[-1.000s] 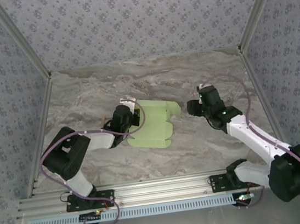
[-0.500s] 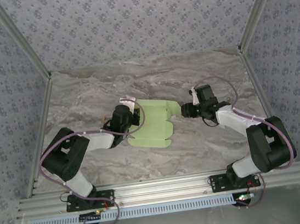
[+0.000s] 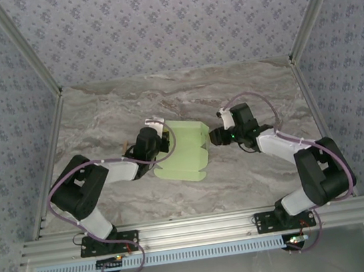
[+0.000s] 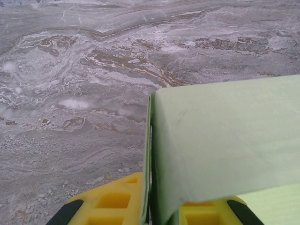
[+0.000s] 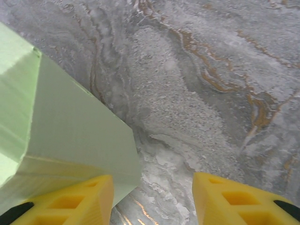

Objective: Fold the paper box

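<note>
Top view: I'm pinching the paper box (image 3: 187, 150) at its L edge w/ the left gripper (image 3: 163, 137), fingers (image 4: 112, 204) pressing the card between them, mid-table (image 3: 112, 111). The right gripper (image 3: 214, 137) is sitting at the box's R flap, fingers (image 5: 234, 197) spread.

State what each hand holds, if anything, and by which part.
The left hand pinches the paper box by a folded edge on its left side; the right hand holds nothing.

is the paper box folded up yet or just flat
Partly folded. The paper box has one panel bent over at a crease where the left gripper pinches it, but its near flaps lie spread on the table.
</note>
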`<act>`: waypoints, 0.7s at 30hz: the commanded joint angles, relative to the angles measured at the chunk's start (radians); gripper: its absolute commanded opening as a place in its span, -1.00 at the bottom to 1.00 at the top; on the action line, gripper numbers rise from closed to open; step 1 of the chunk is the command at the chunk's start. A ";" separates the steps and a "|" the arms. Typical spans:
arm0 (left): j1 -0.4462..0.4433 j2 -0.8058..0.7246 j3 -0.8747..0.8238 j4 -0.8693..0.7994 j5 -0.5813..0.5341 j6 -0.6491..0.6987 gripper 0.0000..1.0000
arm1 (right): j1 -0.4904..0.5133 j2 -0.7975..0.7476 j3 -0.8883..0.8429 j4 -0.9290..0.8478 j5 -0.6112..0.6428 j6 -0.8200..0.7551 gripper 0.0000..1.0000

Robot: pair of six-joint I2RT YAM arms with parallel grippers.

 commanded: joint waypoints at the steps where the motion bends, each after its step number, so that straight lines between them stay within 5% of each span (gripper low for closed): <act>1: -0.006 -0.027 0.004 0.012 0.022 0.006 -0.70 | 0.027 0.022 0.006 0.028 -0.044 -0.062 0.01; 21: -0.007 -0.031 0.005 0.008 0.023 0.006 -0.70 | 0.013 0.024 0.026 -0.192 -0.046 -0.065 -0.03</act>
